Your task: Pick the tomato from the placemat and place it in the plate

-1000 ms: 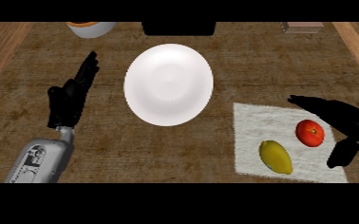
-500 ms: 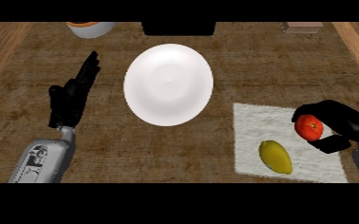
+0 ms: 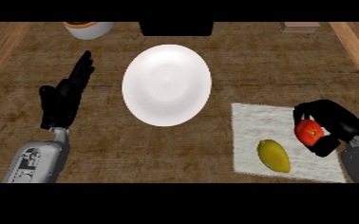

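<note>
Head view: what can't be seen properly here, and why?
Head view:
tomato: the right hand curls round it, hiding its right side and whether it touches the placemat.
bowl, top left: cut off by the upper edge; contents unclear.
box, top right: cut off, too small to identify.

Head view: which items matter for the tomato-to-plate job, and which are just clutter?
Job:
- tomato, on the placemat
- right hand, curled round the tomato
- plate, nothing on it

Lying about:
- yellow fruit on the placemat
- bowl, top left
- small box, top right
- left hand, open, resting at left
</note>
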